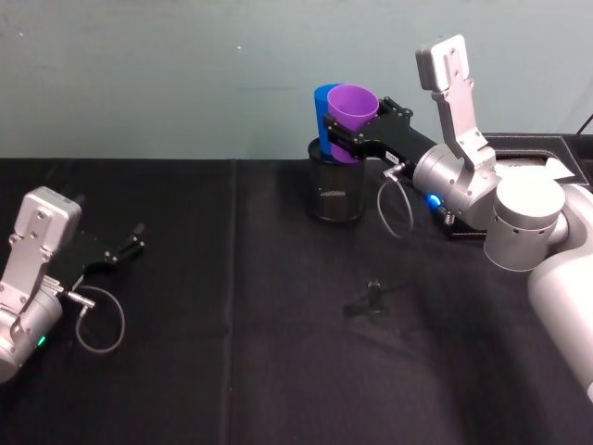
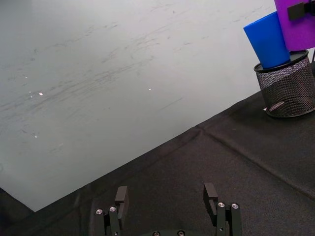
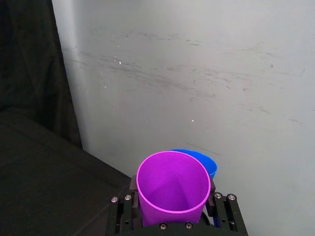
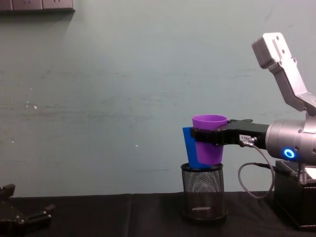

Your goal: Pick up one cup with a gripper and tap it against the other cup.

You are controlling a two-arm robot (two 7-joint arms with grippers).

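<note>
My right gripper [image 1: 335,135] is shut on the purple cup [image 1: 353,106], which it holds upright in the air above the back middle of the table. The purple cup's side rests against the blue cup [image 1: 321,100], which stands tilted inside a black wire-mesh pen holder [image 1: 335,191]. From the chest, the purple cup [image 4: 209,121] overlaps the blue cup [image 4: 188,146] just over the holder [image 4: 202,195]. The right wrist view looks down into the purple cup [image 3: 172,187], with the blue cup's rim [image 3: 205,161] behind it. My left gripper [image 1: 135,239] is parked open, low at the left.
A black cloth [image 1: 232,371] covers the table up to a pale wall. A small black clip [image 1: 371,301] lies on the cloth in front of the holder. A black box [image 1: 533,148] stands at the back right behind my right arm.
</note>
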